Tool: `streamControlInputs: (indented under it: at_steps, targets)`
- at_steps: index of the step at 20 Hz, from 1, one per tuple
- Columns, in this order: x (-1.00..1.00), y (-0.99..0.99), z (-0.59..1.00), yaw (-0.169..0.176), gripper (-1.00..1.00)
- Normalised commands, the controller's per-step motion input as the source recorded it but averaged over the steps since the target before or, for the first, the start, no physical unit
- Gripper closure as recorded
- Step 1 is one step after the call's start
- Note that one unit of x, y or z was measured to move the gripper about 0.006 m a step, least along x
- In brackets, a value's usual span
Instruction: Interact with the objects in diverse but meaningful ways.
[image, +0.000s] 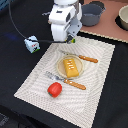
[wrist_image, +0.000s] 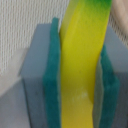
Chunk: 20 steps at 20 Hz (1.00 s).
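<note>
In the wrist view my gripper (wrist_image: 80, 80) is shut on the small yellow banana (wrist_image: 82, 45), which has a green tip; the teal pads (wrist_image: 52, 75) press both of its sides. In the exterior view the gripper (image: 70, 38) hangs over the far edge of the striped placemat (image: 35, 85), and I can make out only a small bit of the banana there. The golden-orange bread loaf (image: 71, 66) lies on a tan plate (image: 60, 66) in the middle of the mat. The round red fruit (image: 54, 89) sits near the mat's front. The white-and-light-blue cube carton (image: 32, 44) stands off the mat at the exterior view's left.
A wooden-handled knife (image: 83, 58) lies beyond the plate and a wooden-handled fork (image: 66, 81) lies in front of it. A grey pot (image: 92, 14) and a second pot (image: 123, 18) stand at the back right on a pink surface.
</note>
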Motion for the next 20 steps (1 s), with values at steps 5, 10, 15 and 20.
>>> streamControlInputs:
  at_steps: [5, 10, 15, 20]
  targets:
    - [0.95, 0.31, 0.15, 0.000, 1.00]
    - [0.90, 0.33, 0.02, 0.000, 1.00]
    - [0.66, 0.36, -0.06, 0.000, -1.00]
    - [0.55, 0.35, 0.32, -0.022, -1.00]
